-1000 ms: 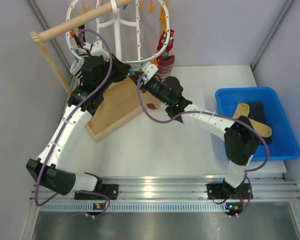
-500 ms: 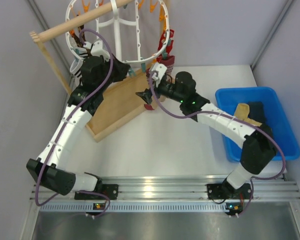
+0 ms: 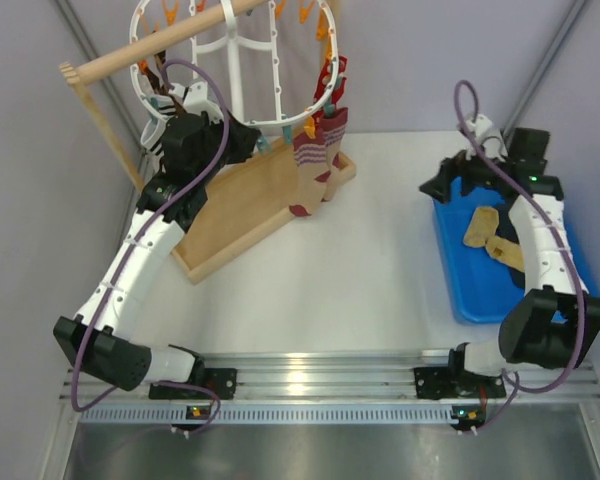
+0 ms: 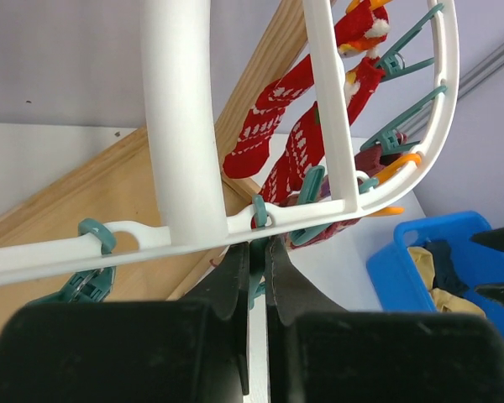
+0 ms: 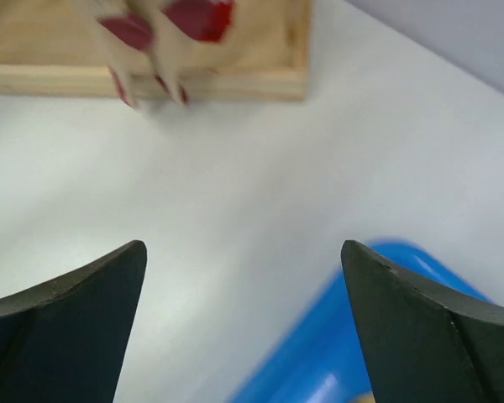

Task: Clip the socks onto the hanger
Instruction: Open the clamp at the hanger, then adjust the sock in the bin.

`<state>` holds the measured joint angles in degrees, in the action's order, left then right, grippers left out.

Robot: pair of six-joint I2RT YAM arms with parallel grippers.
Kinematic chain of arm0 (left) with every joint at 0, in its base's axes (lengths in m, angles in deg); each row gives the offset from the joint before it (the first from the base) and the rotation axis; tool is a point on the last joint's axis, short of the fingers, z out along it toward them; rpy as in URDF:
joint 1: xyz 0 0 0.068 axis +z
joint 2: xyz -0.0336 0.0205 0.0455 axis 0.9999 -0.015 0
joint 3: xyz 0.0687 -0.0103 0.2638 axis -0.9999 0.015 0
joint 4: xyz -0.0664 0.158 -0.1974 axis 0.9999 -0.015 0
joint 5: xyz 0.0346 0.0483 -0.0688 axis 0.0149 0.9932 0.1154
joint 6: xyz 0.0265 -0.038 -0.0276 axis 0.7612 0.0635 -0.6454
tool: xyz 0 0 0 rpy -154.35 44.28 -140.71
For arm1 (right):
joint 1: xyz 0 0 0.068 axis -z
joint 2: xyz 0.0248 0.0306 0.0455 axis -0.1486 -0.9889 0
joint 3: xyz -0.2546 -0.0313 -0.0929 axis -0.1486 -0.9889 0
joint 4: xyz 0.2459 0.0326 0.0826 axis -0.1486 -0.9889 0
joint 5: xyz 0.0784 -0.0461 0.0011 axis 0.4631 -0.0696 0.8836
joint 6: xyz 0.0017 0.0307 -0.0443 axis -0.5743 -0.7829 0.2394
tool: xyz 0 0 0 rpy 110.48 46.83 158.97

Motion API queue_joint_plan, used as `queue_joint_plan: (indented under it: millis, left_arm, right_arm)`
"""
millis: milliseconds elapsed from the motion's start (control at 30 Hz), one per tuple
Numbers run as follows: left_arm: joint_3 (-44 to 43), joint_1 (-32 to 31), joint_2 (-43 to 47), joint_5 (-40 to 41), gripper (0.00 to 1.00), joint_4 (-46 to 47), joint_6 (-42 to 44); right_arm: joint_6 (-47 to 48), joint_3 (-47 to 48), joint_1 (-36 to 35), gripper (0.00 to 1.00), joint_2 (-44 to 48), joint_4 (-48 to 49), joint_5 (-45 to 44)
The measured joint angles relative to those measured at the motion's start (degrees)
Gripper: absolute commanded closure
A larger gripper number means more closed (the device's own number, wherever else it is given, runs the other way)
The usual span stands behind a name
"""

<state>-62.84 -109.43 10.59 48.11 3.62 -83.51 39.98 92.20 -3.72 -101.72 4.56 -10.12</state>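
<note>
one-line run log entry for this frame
left gripper: shut on teal clip at hanger | right gripper: open, by blue bin | red socks: hanging clipped

One camera sits high up behind both arms [image 3: 140,260] and looks down on the whole tabletop [image 3: 380,300]. The left wrist camera is tucked close under the hanger [image 4: 331,126], looking across past the left pincer [image 4: 254,252] to the blue bin [image 4: 403,269]. The right wrist camera looks down past the right pincer [image 5: 242,243] at the bin's corner and the wooden base [image 5: 151,80]. The top camera sees all of these too.
</note>
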Motion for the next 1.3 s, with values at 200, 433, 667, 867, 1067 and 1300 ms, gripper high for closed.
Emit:
queue_joint_plan:
  millis: [200, 433, 667, 867, 1067, 1300]
  left_arm:
    - [0.26, 0.04, 0.07, -0.11, 1.00, 0.37, 0.61]
    - [0.26, 0.04, 0.11, -0.11, 1.00, 0.39, 0.79]
    - [0.70, 0.04, 0.31, -0.09, 1.00, 0.83, 0.79]
    - [0.70, 0.04, 0.33, -0.11, 1.00, 0.83, 0.79]
    - [0.72, 0.04, 0.39, -0.04, 1.00, 0.83, 0.79]
    - [0.87, 0.04, 0.44, 0.02, 1.00, 0.96, 0.87]
  right_arm:
    - [10.47, 3.54, 19.32, 0.23, -5.64, -14.62, -2.64]
    - [13.00, 3.72, 22.36, 0.52, -13.81, -18.10, -14.27]
    - [10.01, 5.07, 22.21, 0.62, -22.75, -18.34, -21.84]
    - [6.78, 5.05, 20.00, 0.65, -24.20, -15.58, -25.51]
    - [6.80, 6.38, 16.26, 0.64, -27.65, -15.74, -27.78]
    - [11.85, 6.64, 15.43, 0.37, -30.71, -19.63, -30.14]
